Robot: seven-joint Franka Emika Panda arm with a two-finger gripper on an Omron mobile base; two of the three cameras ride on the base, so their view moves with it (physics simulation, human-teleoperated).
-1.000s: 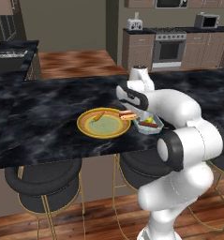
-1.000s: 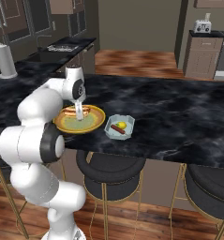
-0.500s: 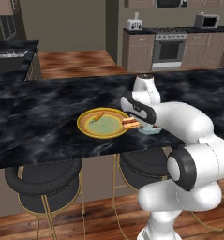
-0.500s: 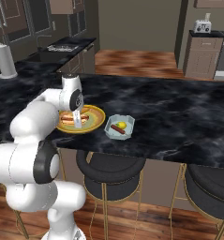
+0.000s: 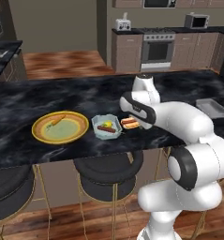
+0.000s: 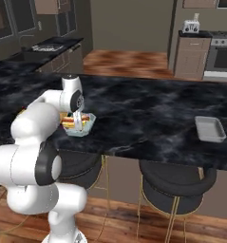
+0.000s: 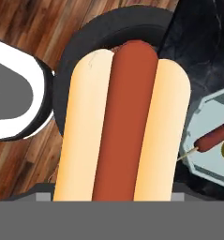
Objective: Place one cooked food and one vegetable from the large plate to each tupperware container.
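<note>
The hot dog (image 7: 123, 124) is a red-brown sausage lying in a pale tan bun split lengthwise, its rounded ends showing past the bun; in the hand view it runs straight up from the gripper, so the jaws pinch it at its near end, though the fingertips themselves are hidden behind it. From the left base view the hot dog (image 5: 130, 123) hangs at the gripper (image 5: 132, 123) just right of the near tub (image 5: 107, 127), over the black marbled counter (image 5: 85, 98). That tub is a shallow pale blue-grey dish with cut corners, and it holds a small dark sausage on a stick (image 5: 107, 129) and a yellow-green vegetable piece (image 5: 106, 124); the hand view shows the same tub (image 7: 212, 136) off to one side of the bun. Left of the tub sits the plate (image 5: 60, 127), round, golden-yellow at the rim with a pale greenish centre, and an orange carrot (image 5: 56, 120) rests on its far side. Well to the right of the tub, near the counter's end, lies the second tub (image 5: 212, 108), a grey rectangular tray. Below the counter's front edge stand black round stools (image 5: 108, 176) on thin gold legs.
</note>
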